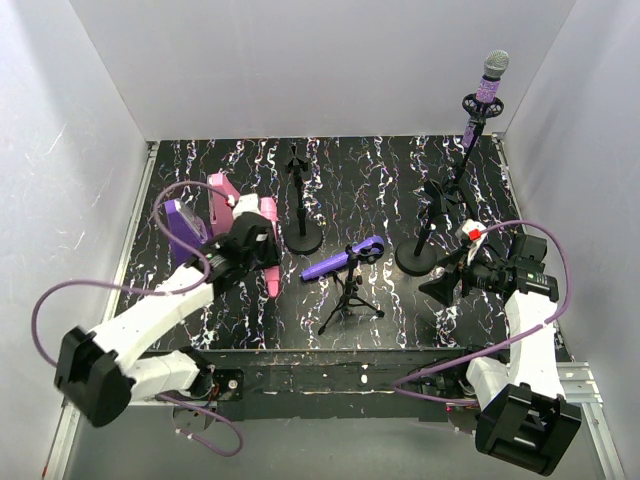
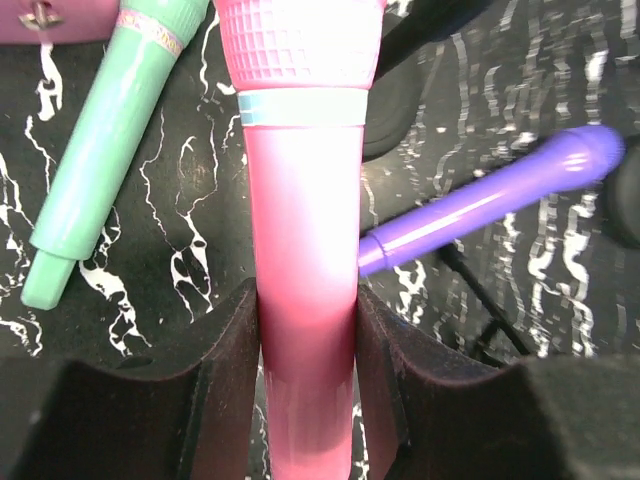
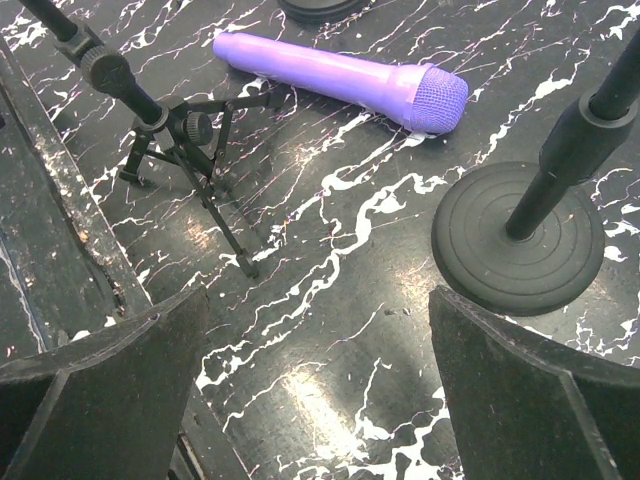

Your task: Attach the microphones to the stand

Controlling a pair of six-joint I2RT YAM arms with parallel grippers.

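My left gripper [image 2: 307, 370] is shut on the handle of the pink microphone [image 2: 305, 250], whose head points away from the wrist camera. From above, that left gripper [image 1: 252, 250] and the pink microphone [image 1: 271, 272] sit at the table's left. The mint green microphone [image 2: 105, 150] lies just left of it. A plain purple microphone [image 1: 340, 261] lies mid-table beside a small tripod stand [image 1: 350, 295]. The glittery purple microphone [image 1: 491, 85] is clipped on a tall stand [image 1: 468, 135] at the back right. My right gripper [image 3: 315, 390] hangs open over bare table, nothing between its fingers.
A black stand with a round base [image 1: 304, 238] rises behind the centre, and another round base [image 3: 520, 235] sits close to my right gripper [image 1: 447, 280]. Boxy pink [image 1: 222, 195] and purple [image 1: 180, 222] wedge objects lie at the left. White walls enclose the table.
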